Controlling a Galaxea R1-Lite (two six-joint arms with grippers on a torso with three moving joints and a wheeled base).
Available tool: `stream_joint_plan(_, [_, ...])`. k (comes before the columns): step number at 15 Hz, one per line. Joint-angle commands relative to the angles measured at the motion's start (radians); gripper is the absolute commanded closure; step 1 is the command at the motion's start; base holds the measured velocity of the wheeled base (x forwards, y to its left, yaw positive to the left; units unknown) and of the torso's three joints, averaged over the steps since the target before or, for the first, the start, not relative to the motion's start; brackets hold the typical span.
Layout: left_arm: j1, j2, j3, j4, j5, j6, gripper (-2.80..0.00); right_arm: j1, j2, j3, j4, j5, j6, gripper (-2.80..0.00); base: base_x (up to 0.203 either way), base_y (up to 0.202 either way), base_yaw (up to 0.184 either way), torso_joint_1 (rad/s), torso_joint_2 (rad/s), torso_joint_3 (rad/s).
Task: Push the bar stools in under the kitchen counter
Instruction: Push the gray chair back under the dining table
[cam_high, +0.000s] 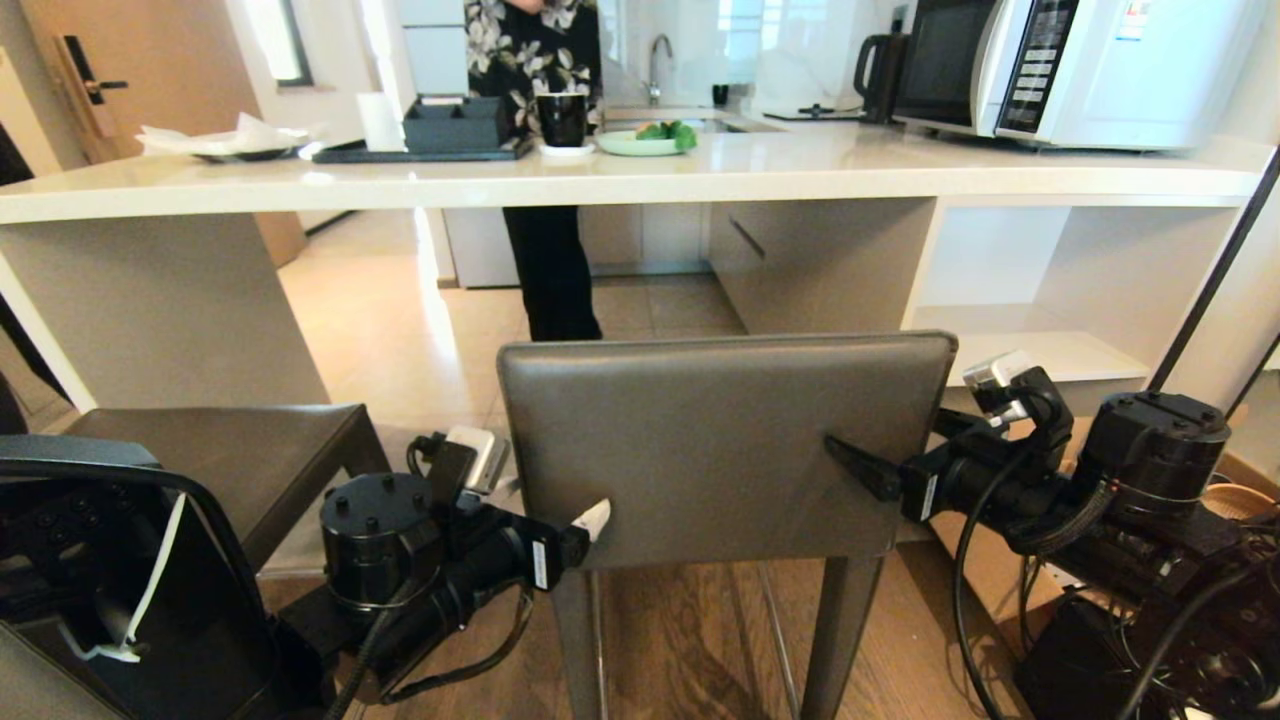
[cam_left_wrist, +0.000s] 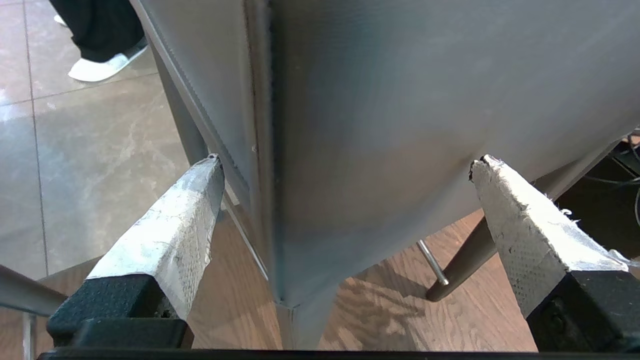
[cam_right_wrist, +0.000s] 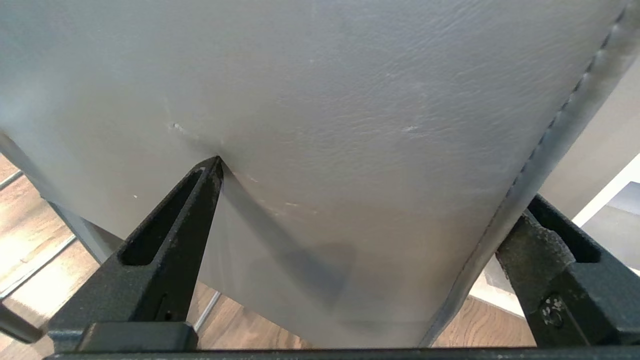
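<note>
Grippers press on the backrest (cam_high: 720, 450) of the middle bar stool before the kitchen counter (cam_high: 620, 180), left gripper (cam_left_wrist: 345, 165) and right gripper (cam_right_wrist: 370, 200) both with fingers spread wide.

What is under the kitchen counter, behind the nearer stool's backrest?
Under the kitchen counter: tiled floor, a person's dark trouser legs, white open shelves. The backrest hides its own seat and the floor behind it.

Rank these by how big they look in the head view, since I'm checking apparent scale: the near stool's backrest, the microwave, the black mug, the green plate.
1. Backrest, though nearness to the camera inflates it.
2. Microwave, cut off by the frame.
3. and 4. Black mug and green plate look alike; no ranking.
</note>
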Motion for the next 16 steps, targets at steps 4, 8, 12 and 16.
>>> stream_joint_plan(4, [-0.05, -0.014, 0.007, -0.012, -0.004, -0.009, -2.8, 0.013, 0.016, -0.121, 0.011, 0.003, -0.008, -2.8, 0.0, 0.0, 0.0, 0.0, 0.0, 0.0])
stream_joint_plan(8, [-0.133, 0.03, 0.02, -0.06, 0.004, -0.034, -2.8, 0.045, 0.023, -0.165, 0.043, -0.016, -0.013, -2.8, 0.0, 0.0, 0.0, 0.0, 0.0, 0.0])
stream_joint_plan(12, [-0.129, 0.036, 0.032, -0.09, 0.012, -0.031, -2.8, 0.03, 0.028, -0.1, 0.026, -0.018, -0.01, -2.8, 0.0, 0.0, 0.0, 0.0, 0.0, 0.0])
stream_joint_plan(16, [-0.039, 0.053, 0.031, -0.09, 0.021, -0.026, -2.8, 0.025, 0.049, -0.041, 0.0, -0.012, -0.014, -2.8, 0.0, 0.0, 0.0, 0.0, 0.0, 0.0])
